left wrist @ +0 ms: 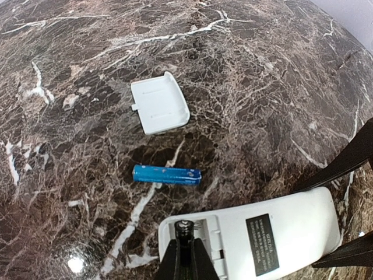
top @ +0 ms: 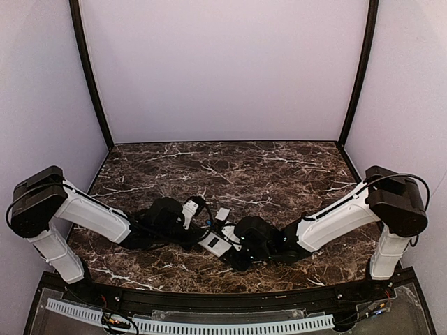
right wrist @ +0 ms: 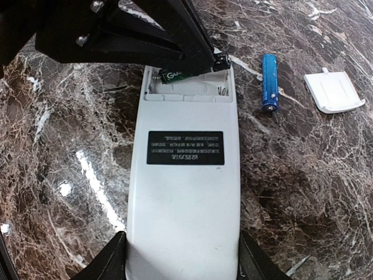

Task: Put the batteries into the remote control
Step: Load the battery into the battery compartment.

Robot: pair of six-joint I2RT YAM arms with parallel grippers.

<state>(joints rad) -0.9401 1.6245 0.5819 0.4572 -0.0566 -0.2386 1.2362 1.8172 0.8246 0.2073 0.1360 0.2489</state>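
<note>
Arms reach low and inward; left jaws pinch a battery in the remote control, right jaws clamp its sides.

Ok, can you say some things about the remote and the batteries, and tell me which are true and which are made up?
1. The blue battery lies on the table, outside the remote. True.
2. The cover is clipped onto the remote. False: it lies loose on the table.
3. The remote's buttons face up. False: its plain back with a black label faces up.
4. The right fingers hug both sides of the remote. True.
5. Both batteries are blue. False: a green battery sits in the open slot.
</note>
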